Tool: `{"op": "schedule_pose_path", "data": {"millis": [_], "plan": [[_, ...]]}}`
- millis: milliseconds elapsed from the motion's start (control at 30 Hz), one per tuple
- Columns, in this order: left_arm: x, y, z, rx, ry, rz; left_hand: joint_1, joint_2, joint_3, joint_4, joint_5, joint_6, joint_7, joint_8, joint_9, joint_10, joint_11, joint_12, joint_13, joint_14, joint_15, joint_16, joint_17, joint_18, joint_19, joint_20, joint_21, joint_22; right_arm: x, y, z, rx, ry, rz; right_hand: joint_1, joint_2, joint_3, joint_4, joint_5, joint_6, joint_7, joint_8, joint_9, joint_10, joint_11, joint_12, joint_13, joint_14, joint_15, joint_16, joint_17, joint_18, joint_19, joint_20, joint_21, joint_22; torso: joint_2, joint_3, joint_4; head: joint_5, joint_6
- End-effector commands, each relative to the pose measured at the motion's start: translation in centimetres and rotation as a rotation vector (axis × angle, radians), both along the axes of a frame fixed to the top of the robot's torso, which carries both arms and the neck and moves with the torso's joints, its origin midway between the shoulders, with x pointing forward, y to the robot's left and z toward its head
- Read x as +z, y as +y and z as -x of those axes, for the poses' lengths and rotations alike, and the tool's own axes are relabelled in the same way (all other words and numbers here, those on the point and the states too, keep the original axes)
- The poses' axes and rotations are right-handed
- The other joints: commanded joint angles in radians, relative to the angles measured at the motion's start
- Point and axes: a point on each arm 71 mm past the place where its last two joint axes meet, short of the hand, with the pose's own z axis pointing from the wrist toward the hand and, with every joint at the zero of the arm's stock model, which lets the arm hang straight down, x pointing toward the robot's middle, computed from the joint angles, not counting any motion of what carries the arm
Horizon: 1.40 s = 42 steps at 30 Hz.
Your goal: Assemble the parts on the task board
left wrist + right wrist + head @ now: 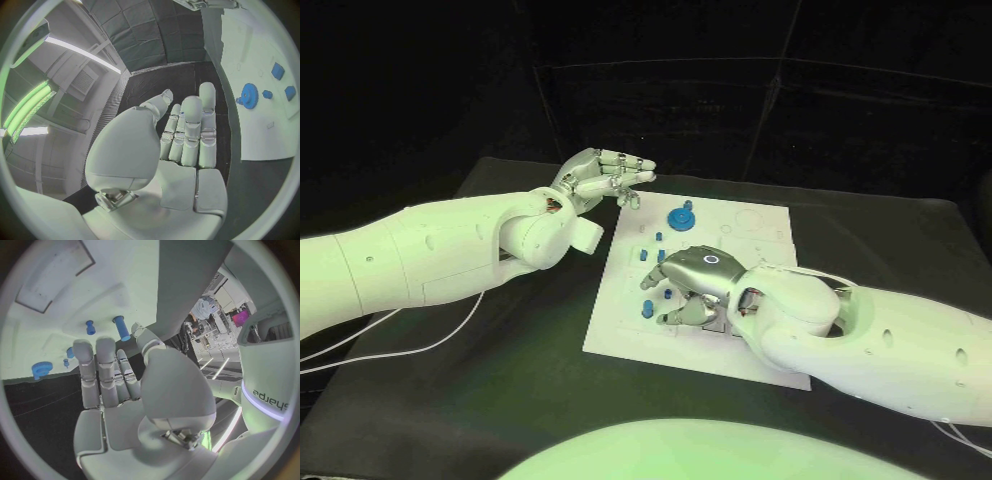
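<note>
Head view: one task board (759,222), one blue gear (681,217).

The right robot hand (692,285) covered the middle of the task board (747,225), hiding whatever lay beneath it. In the left wrist view, the board ran off past the circle's rim beyond a blue gear (249,94).

Board (747,225): matt white, smooth, plastic-looking plate. Parts: smooth blue plastic; gear (681,217) at the board's far end, peg (121,327) satin-finished. Bench (488,390): black matt cloth, slightly creased. Left hand (599,178) and right hand (692,285): pale plastic fingers with silvery metal joints, semi-gloss. Arms: glossy white plastic shells.
</note>
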Motion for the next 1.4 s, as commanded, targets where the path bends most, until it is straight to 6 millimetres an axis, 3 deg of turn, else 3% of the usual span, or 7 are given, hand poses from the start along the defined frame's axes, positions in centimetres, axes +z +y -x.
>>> {"op": "schedule_pose_path", "data": {"millis": [33, 233, 400, 600, 767, 1033, 1400], "plan": [[0.1, 0.1, 0.0, -0.008, -0.002, 0.008, 0.003, 0.007, -0.006, -0.002, 0.003, -0.002, 0.002, 0.006, 0.000, -0.008, -0.001, 0.005, -0.001, -0.006, 0.001, -0.004, -0.003, 0.014, -0.002, 0.003, -0.002, -0.002, 1.6, -1.7, -0.1, -0.045, 0.072, -0.140, -0.006, 0.018, -0.049, 0.016, 0.007, 0.005, 0.004, 0.010, 0.003, 0.009, -0.007, 0.039, 0.006, 0.001, -0.005, 0.004, 0.010, 0.017, 0.004, -0.001, 0.000, 0.006, -0.002, -0.0018, -0.0009, -0.009, 0.008], [0.1, 0.3, 0.0, -0.003, -0.002, 0.006, 0.003, 0.007, -0.006, -0.002, 0.003, -0.002, 0.002, 0.006, 0.000, -0.008, -0.001, 0.005, -0.001, -0.006, 0.001, -0.004, -0.003, 0.014, -0.002, 0.003, -0.002, -0.002, 4.1, -7.7, -1.3, -0.227, 0.198, -0.244, -0.027, 0.051, -0.110, 0.052, 0.017, 0.076, 0.011, 0.045, 0.014, 0.187, -0.025, 0.167, 0.036, 0.048, -0.020, 0.058, 0.089, -0.003, 0.087, -0.013, 0.071, 0.102, -0.004, -0.0024, -0.0050, -0.045, 0.023], [0.1, 0.2, 0.0, -0.005, -0.003, 0.007, 0.002, 0.006, -0.007, -0.002, 0.003, -0.002, 0.002, 0.006, 0.000, -0.008, -0.001, 0.005, -0.001, -0.006, 0.001, -0.004, -0.003, 0.014, -0.002, 0.003, -0.003, -0.002, 4.4, -13.3, -2.5, -0.455, 0.244, -0.254, -0.028, 0.077, -0.131, 0.082, 0.068, 0.138, -0.037, 0.088, 0.024, 0.398, -0.084, 0.285, 0.100, 0.108, -0.067, 0.161, 0.252, -0.039, 0.222, -0.053, 0.199, 0.278, -0.007, -0.0069, -0.0121, -0.090, 0.035], [0.1, 0.1, 0.2, -0.009, -0.004, 0.010, 0.001, 0.006, -0.007, -0.002, 0.002, -0.002, 0.002, 0.007, 0.000, -0.008, -0.001, 0.006, -0.001, -0.006, 0.001, -0.004, -0.003, 0.014, -0.002, 0.003, -0.003, -0.002, 3.8, -17.6, -3.0, -0.705, 0.256, -0.212, -0.040, 0.092, -0.180, 0.154, 0.140, 0.157, -0.060, 0.133, 0.029, 0.439, -0.110, 0.489, 0.309, 0.142, -0.087, 0.285, 0.455, -0.066, 0.303, -0.084, 0.286, 0.401, -0.005, -0.0068, -0.0167, -0.136, 0.046], [0.2, 0.3, 0.2, -0.005, -0.005, 0.009, 0.001, 0.006, -0.007, -0.002, 0.002, -0.002, 0.002, 0.007, 0.000, -0.008, -0.001, 0.006, -0.001, -0.006, 0.001, -0.004, -0.003, 0.014, -0.002, 0.003, -0.003, -0.002, 2.5, -19.5, -2.1, -0.792, 0.281, -0.123, -0.026, 0.089, -0.237, 0.218, 0.113, 0.139, -0.061, 0.172, 0.030, 0.440, -0.107, 0.736, 0.630, 0.143, -0.087, 0.333, 0.535, -0.074, 0.317, -0.080, 0.309, 0.436, -0.008, -0.0070, -0.0140, -0.175, 0.049], [0.2, 0.3, 0.3, -0.005, -0.005, 0.009, 0.000, 0.007, -0.008, -0.001, 0.002, -0.001, 0.002, 0.008, 0.000, -0.008, -0.001, 0.007, -0.001, -0.006, 0.001, -0.004, -0.004, 0.014, -0.002, 0.003, -0.004, -0.003, 0.2, -19.2, -0.1, -0.794, 0.311, 0.020, -0.044, 0.082, -0.303, 0.296, 0.063, 0.125, -0.061, 0.206, 0.030, 0.471, -0.105, 0.875, 0.836, 0.157, -0.084, 0.395, 0.662, -0.083, 0.343, -0.076, 0.337, 0.481, -0.006, -0.0071, -0.0143, -0.184, 0.052], [0.2, 0.3, 0.4, -0.006, -0.005, 0.010, 0.000, 0.007, -0.008, -0.001, 0.002, -0.001, 0.002, 0.008, 0.000, -0.008, -0.001, 0.007, -0.001, -0.006, 0.001, -0.004, -0.004, 0.014, -0.002, 0.003, -0.004, -0.003, -1.0, -18.1, 0.9, -0.764, 0.331, 0.086, -0.081, 0.085, -0.340, 0.299, 0.026, 0.163, -0.077, 0.256, 0.050, 0.503, -0.116, 0.944, 0.946, 0.158, -0.092, 0.409, 0.694, -0.086, 0.350, -0.082, 0.345, 0.495, -0.007, -0.0069, -0.0127, -0.192, 0.046]]}}
